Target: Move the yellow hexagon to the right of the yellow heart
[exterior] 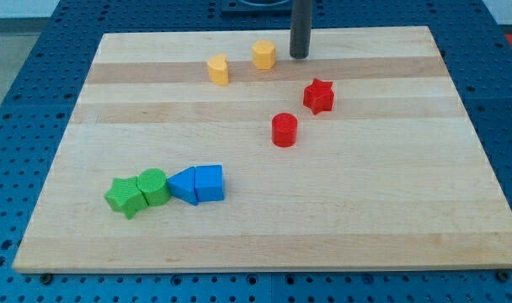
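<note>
Pale wood in banded planks made up the board point(264, 227) on the desk, and blue pegboard point(20, 126) dotted with holes framed it on every side; no jaws were fitted, only a straight dark rod, so nothing could be said of apart or together. My tip point(300, 56) stood near the view's top edge of the board, just beside the yellow hexagon point(264, 54) on its right side, whether touching I could not tell; the yellow heart point(218, 70) sat near the hexagon, to its left and a little lower. Toward the middle stood a red star point(318, 96) and, below and left of it, a red cylinder point(284, 130); at the lower left a row ran close together: green star point(125, 196), green cylinder point(154, 186), and two blue blocks point(198, 183) pressed side by side.
</note>
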`<state>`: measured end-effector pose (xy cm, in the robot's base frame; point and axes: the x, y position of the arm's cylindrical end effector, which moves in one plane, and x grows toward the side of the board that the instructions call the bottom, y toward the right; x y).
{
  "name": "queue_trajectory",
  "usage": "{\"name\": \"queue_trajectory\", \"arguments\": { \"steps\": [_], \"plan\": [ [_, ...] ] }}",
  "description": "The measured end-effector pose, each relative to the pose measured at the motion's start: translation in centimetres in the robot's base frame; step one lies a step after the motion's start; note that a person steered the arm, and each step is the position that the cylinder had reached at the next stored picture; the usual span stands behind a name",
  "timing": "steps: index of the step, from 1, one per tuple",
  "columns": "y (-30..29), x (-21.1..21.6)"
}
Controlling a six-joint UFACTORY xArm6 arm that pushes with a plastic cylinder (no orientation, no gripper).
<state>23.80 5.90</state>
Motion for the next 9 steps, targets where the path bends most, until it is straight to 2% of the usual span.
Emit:
{"name": "queue_trajectory", "arguments": {
  "steps": [1,3,4,5,6,8,9],
  "plan": [
    [-1.1,-3.2],
    [-8.4,-2.4],
    [-5.8,-3.7],
    [1.0,-4.5],
    [3.4,-2.9],
    [-6.2,1.4],
    [-7.8,3.3]
  ]
}}
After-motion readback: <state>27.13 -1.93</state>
